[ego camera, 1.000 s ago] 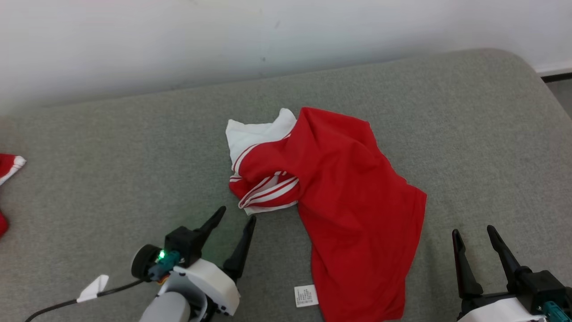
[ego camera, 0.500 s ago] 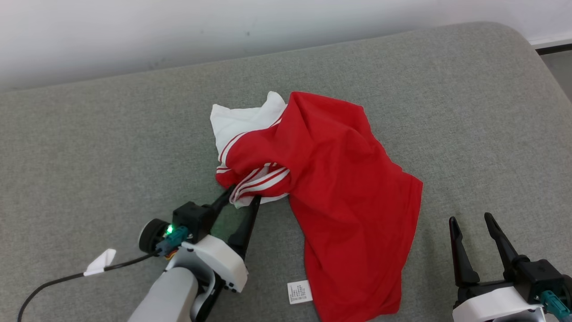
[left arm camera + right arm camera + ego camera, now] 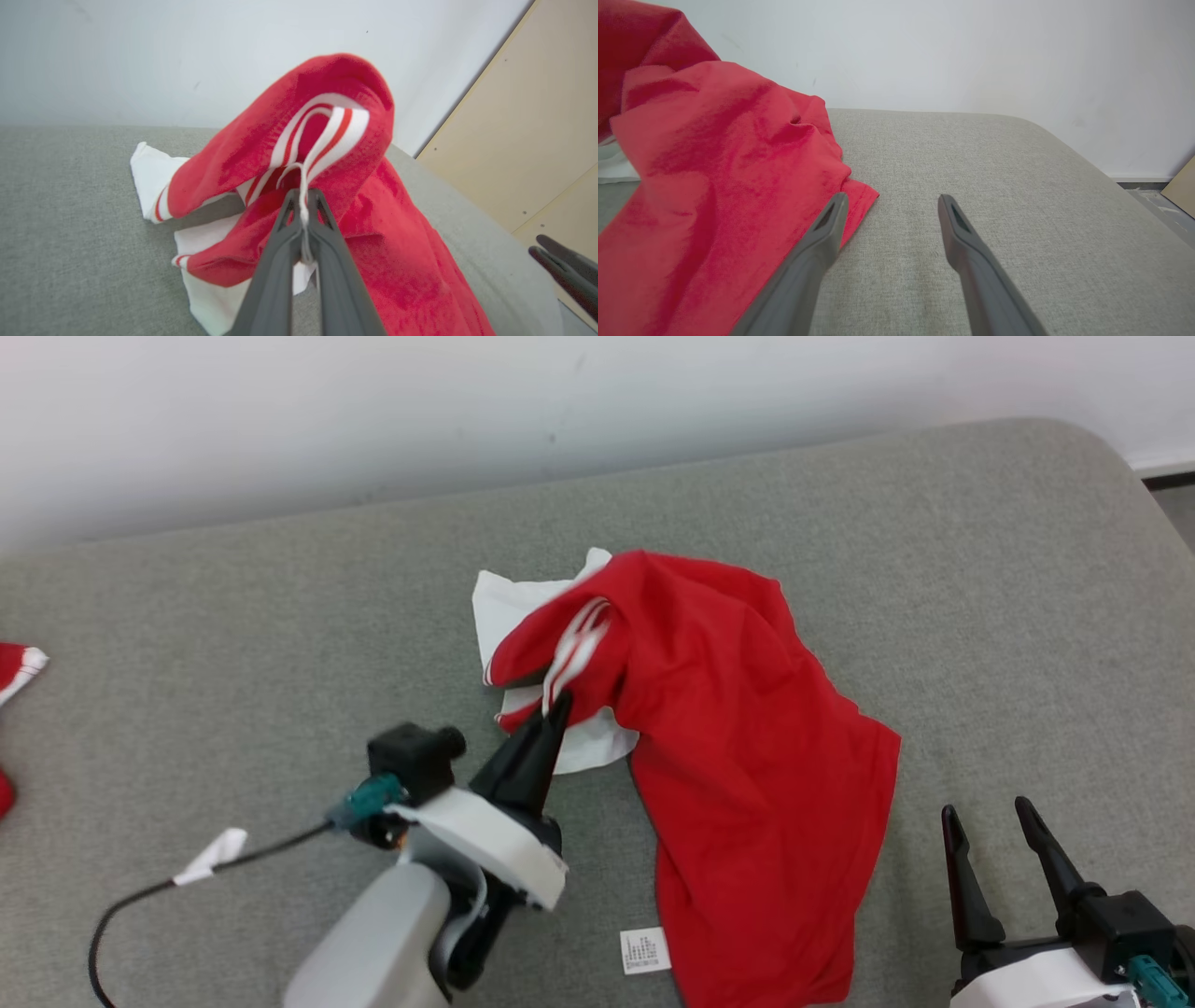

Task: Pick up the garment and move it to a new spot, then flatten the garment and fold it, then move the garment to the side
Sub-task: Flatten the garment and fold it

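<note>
1. Pinching a striped red-and-white edge of the garment (image 3: 738, 737), the left gripper (image 3: 558, 706) presses its two dark fingers together on the cloth. In the left wrist view a thin white hem is caught between them.
2. The garment is a red piece with white panels and stripes. It lies crumpled near the middle of the grey cushion (image 3: 280, 644).
3. The pinched part stands up off the cushion as a hump, while the rest trails flat toward the cushion's near edge.
4. The right gripper (image 3: 987, 810) sits by the cushion's near right corner, fingers spread wide and holding nothing. In the head view it is apart from the cloth.
5. A small white care label (image 3: 644, 952) shows at the garment's near edge, on the cushion. Another red-and-white item (image 3: 17, 672) peeks in at the cushion's left edge.
6. Progress, as a judgement: only the opening step is under way. The grip looks made, but most of the cloth rests on the cushion, so the pick-up is not complete.
7. Left to do: carrying it to a new spot on the cushion, flattening, folding, and moving it aside. The bunched cloth suggests none of these is done.
</note>
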`<state>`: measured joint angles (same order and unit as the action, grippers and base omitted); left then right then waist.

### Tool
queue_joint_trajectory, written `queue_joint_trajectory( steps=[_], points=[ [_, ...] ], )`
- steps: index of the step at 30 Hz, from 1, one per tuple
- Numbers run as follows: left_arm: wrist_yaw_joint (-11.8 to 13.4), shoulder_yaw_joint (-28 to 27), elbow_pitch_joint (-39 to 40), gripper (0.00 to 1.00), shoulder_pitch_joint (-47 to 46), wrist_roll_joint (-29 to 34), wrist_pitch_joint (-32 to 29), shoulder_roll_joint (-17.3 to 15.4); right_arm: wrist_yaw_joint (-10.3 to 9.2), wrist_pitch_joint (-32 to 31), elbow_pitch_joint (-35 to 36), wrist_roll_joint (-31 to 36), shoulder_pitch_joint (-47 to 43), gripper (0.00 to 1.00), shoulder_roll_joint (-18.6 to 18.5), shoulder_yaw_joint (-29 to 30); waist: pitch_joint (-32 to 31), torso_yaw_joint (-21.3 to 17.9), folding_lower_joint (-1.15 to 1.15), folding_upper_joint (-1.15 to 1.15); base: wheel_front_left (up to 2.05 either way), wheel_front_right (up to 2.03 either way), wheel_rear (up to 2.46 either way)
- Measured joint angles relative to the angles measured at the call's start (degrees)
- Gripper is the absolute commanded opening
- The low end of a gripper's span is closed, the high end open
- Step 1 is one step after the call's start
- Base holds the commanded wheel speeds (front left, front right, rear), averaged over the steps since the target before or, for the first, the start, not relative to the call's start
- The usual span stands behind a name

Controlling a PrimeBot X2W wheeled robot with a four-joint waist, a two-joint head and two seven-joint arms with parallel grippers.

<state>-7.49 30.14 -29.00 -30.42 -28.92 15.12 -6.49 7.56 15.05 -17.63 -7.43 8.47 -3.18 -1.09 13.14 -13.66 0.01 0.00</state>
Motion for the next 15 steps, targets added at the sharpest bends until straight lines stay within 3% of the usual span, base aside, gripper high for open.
queue_joint_trajectory(
  steps=[3, 7, 15],
  points=[
    [0.0, 0.2, 2.4, 0.00, -2.3, -7.0, -0.3, -1.4, 0.00, 0.0, -0.3, 0.2, -0.6, 1.00, -0.2, 0.0, -1.4, 0.9, 0.00, 0.00, 0.00, 0.00, 0.00],
    [0.0, -0.6, 6.7, 0.00, -6.2, -14.0, -3.7, -5.5, 0.00, 0.0, -0.7, 0.0, -1.2, 1.00, -0.2, -0.3, -3.4, 2.1, 0.00, 0.00, 0.00, 0.00, 0.00],
    [0.0, -2.6, 14.8, 0.00, -13.0, -22.5, -15.7, -14.1, 0.00, 0.0, -1.3, -1.3, -2.2, 1.00, -0.3, -1.1, -7.6, 4.1, 0.00, 0.00, 0.00, 0.00, 0.00]
  ],
)
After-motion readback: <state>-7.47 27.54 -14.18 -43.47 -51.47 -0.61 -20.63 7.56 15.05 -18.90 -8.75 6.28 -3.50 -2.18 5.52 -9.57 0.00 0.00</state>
